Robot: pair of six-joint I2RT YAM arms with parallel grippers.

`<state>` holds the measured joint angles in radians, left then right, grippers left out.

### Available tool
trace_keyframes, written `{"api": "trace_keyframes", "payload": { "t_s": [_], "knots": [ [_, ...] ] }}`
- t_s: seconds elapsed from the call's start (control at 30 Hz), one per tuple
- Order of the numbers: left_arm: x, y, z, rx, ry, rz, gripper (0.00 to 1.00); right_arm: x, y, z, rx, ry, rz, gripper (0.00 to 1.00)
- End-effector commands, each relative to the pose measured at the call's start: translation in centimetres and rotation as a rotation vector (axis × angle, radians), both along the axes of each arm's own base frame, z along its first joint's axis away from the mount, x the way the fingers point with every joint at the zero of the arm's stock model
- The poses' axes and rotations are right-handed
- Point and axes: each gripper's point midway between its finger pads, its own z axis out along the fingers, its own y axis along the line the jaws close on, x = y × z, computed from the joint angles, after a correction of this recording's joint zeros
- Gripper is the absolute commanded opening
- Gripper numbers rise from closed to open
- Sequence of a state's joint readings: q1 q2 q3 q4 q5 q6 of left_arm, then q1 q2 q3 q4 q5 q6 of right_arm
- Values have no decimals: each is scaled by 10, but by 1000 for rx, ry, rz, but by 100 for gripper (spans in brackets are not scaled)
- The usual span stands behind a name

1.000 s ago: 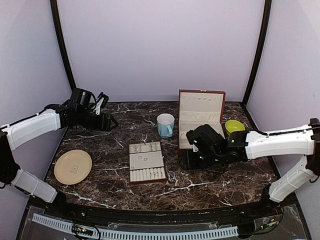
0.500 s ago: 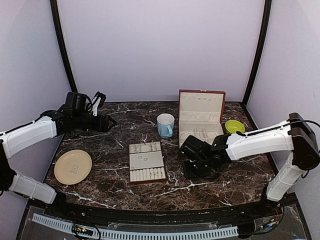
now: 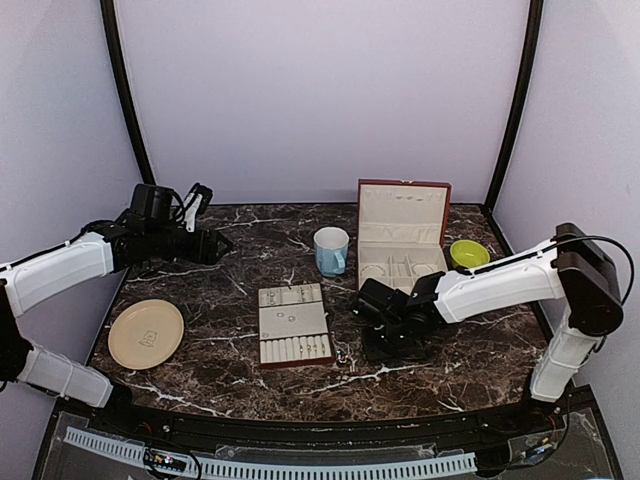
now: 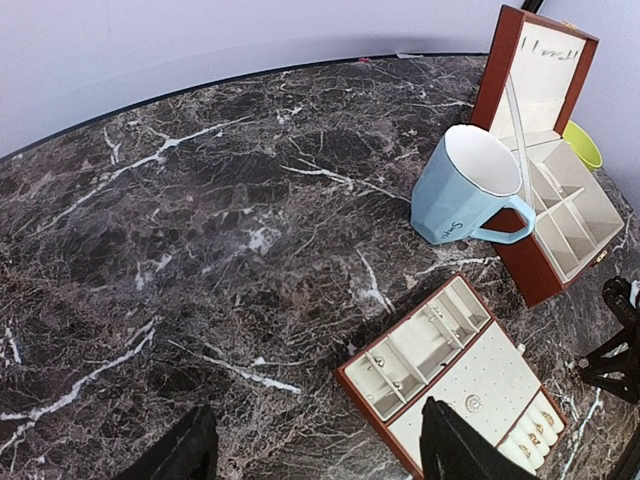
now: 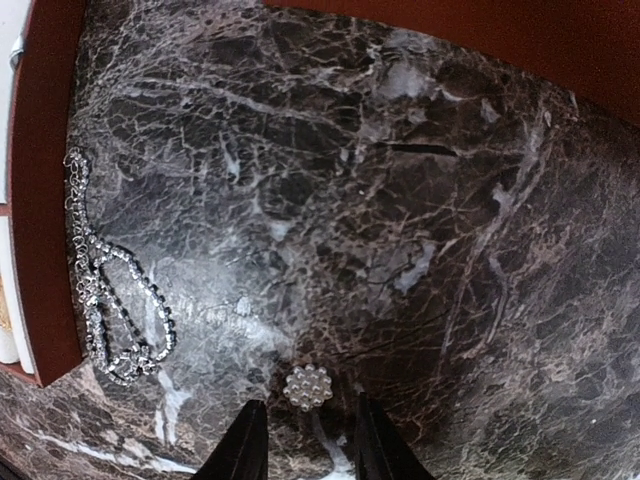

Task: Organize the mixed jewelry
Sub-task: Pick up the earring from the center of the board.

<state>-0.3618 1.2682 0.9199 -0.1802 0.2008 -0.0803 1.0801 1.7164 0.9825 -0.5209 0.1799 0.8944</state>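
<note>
Since a second ago your right gripper (image 3: 385,345) has come left and nearer, off the front of the box (image 3: 402,228) and down to the bare table (image 3: 200,300) between box and tray (image 3: 293,325). The box's front compartments, covered by the arm before, show again. Your left gripper (image 3: 213,246) pulled back slightly toward the far left, then held for the last half second. Mug (image 3: 331,250), bowl (image 3: 468,253), plate (image 3: 146,333) and tray haven't moved.

Right wrist view: jaws apart with a narrow gap, clamped on nothing. A small round cluster stud (image 5: 307,386) lies flat on the marble right at the fingertips (image 5: 250,440), in line with the gap. Can't tell if they touch it. A beaded chain (image 5: 110,300) lies looped on the table left of the stud, just beside the tray's red-brown edge. Whether its far end rests on that edge is unclear.

Left wrist view: fingers (image 4: 185,455) wide apart, holding nothing, above the far-left table.

Hard to see: in the top view the right arm hides the stud, and the chain shows only small by the tray. In the tray, rings (image 4: 535,430) sit in the near slots. A few pieces in the far compartments are too small to identify.
</note>
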Motion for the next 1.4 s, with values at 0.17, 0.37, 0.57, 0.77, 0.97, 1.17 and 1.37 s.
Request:
{"api": "trace_keyframes", "payload": {
  "t_s": [0.17,0.37,0.57,0.77,0.97,1.17,1.37],
  "knots": [
    [2,0,-2,6,-7,-8,72,15,10,1,-51,-65,54,31],
    [2,0,-3,8,-4,-8,72,16,5,-1,-91,-69,66,27],
    [2,0,-2,9,-6,-10,72,16,0,0,-112,-73,68,24],
    [2,0,-1,13,-10,-9,72,16,-2,-1,-122,-79,74,22],
    [2,1,1,10,-16,-8,72,20,6,0,-97,-92,84,18],
    [0,-2,11,-14,-42,-16,72,26,10,8,-69,-119,71,16],
    [-11,-18,28,-154,-82,-73,70,38,16,26,53,-149,37,16]
  ]
}}
